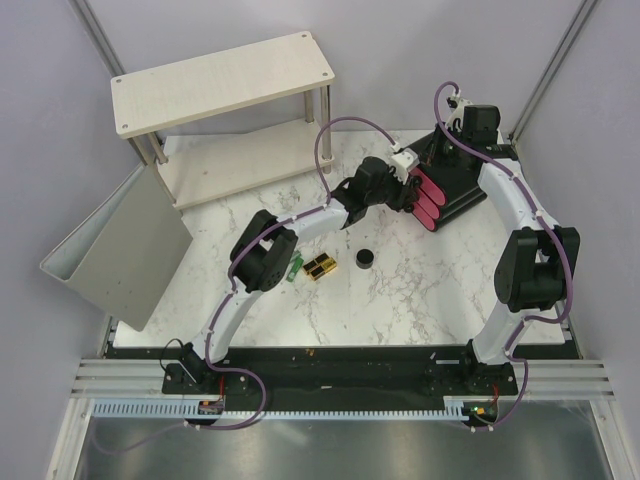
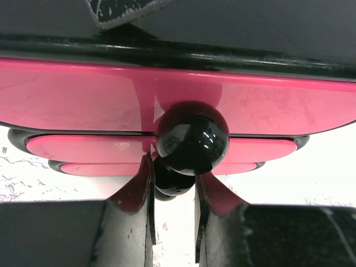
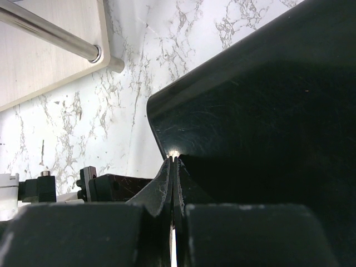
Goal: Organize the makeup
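Makeup lies loose on the table, none of it put away: a green tube, a black-and-gold case just beside it, and a round black jar near them (the other pieces are not in view). The left gripper has its fingers slightly apart at the middle knob of the drawer box; I cannot tell whether they pinch it. The right gripper, fingers pressed together, touches the box's black edge. Judging by this, the work is at its first step: drawers to open, everything left to stow.
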Motion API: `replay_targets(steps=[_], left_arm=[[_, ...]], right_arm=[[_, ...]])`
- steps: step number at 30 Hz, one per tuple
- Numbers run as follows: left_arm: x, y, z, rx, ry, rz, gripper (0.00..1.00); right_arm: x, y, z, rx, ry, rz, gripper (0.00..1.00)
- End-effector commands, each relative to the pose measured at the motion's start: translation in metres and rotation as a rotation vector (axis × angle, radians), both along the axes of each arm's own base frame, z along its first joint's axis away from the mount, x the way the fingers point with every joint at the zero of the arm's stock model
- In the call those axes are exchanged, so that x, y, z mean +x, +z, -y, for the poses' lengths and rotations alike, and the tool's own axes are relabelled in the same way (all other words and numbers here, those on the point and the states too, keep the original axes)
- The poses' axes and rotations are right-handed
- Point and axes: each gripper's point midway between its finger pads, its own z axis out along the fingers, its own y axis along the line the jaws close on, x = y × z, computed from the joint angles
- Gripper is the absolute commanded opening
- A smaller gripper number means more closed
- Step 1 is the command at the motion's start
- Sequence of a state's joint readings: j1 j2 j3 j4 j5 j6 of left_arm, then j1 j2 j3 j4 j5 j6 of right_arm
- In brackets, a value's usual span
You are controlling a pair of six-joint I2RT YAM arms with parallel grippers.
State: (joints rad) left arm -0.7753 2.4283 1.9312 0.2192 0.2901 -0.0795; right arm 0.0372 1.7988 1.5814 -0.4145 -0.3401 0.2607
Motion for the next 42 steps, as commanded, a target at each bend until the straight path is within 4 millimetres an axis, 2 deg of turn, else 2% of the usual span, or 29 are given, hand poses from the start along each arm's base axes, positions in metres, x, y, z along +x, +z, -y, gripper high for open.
replay_targets(steps=[1,9,11,13,15,16,17,19,26,34,37,38,39,41,42], left_arm=[[-0.006,0.027,-0.003,0.014,-0.011,0.029,0.02],[-0.020,0.027,-0.032,0.124,0.008,0.029,0.02],[-0.027,0.018,-0.040,0.163,0.004,0.024,0.02],[-0.031,0.025,-0.048,0.175,-0.001,0.044,0.02],[-0.038,0.015,-0.057,0.205,0.003,0.034,0.02],[-0.040,0.025,-0.060,0.197,0.005,0.044,0.02],[-0.044,0.018,-0.065,0.214,0.005,0.034,0.02],[-0.049,0.026,-0.070,0.208,0.006,0.038,0.02],[-0.064,0.010,-0.090,0.253,0.019,0.000,0.02],[-0.064,-0.004,-0.099,0.295,0.059,-0.027,0.02],[-0.064,-0.009,-0.101,0.312,0.065,-0.041,0.17],[-0.064,-0.009,-0.101,0.314,0.064,-0.040,0.34],[-0.062,-0.008,-0.101,0.313,0.064,-0.041,0.43],[-0.061,-0.006,-0.100,0.315,0.069,-0.036,0.59],[-0.059,-0.006,-0.101,0.318,0.075,-0.032,0.62]], right_arm=[[-0.053,-0.082,0.009,-0.058,-0.016,-0.331,0.00],[-0.052,-0.084,0.009,-0.055,-0.014,-0.332,0.00],[-0.051,-0.084,0.009,-0.056,-0.015,-0.332,0.00],[-0.051,-0.084,0.009,-0.055,-0.016,-0.333,0.00],[-0.050,-0.085,0.009,-0.057,-0.017,-0.333,0.00],[-0.050,-0.085,0.009,-0.056,-0.016,-0.334,0.00],[-0.050,-0.085,0.008,-0.054,-0.012,-0.336,0.00],[-0.050,-0.087,0.008,-0.054,-0.014,-0.339,0.00],[-0.046,-0.088,0.007,-0.045,-0.011,-0.342,0.00],[-0.044,-0.089,0.006,-0.041,-0.009,-0.343,0.00],[-0.045,-0.090,0.006,-0.041,-0.009,-0.346,0.00],[-0.044,-0.090,0.006,-0.041,-0.009,-0.345,0.00],[-0.044,-0.091,0.006,-0.039,-0.009,-0.348,0.00],[-0.045,-0.090,0.005,-0.038,-0.007,-0.347,0.00],[-0.044,-0.090,0.006,-0.040,-0.008,-0.345,0.00]])
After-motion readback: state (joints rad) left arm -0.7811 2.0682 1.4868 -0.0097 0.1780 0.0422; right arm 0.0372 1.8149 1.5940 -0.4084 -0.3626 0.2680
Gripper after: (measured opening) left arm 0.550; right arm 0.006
